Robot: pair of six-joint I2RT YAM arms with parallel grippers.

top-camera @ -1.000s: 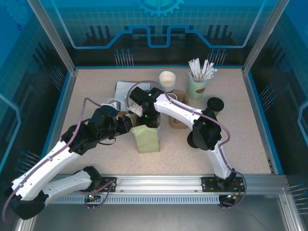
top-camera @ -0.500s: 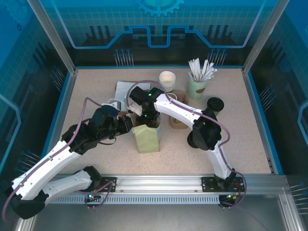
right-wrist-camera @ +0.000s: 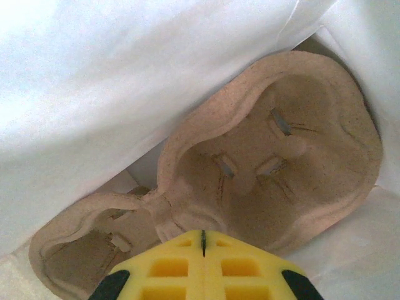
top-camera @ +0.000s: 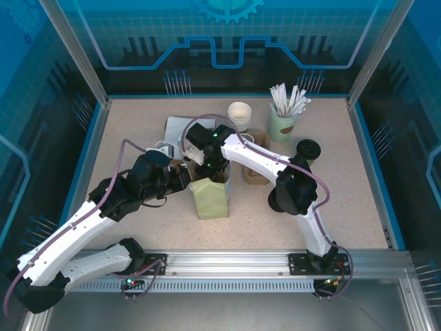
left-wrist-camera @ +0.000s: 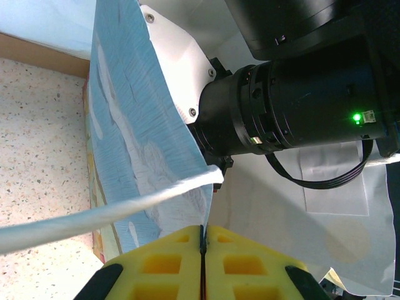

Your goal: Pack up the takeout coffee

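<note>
White arms [top-camera: 76, 231], black joints [top-camera: 293, 194], yellow-tipped pincers [left-wrist-camera: 204, 249] [right-wrist-camera: 203, 251]

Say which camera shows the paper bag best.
The top view: the paper bag stands upright on the table, most of it visible between the arms. The left wrist view gives its blue-printed side and white handle, its edge pinched by the left fingers. The right wrist view looks into its white inside, where a cup carrier lies.
</note>
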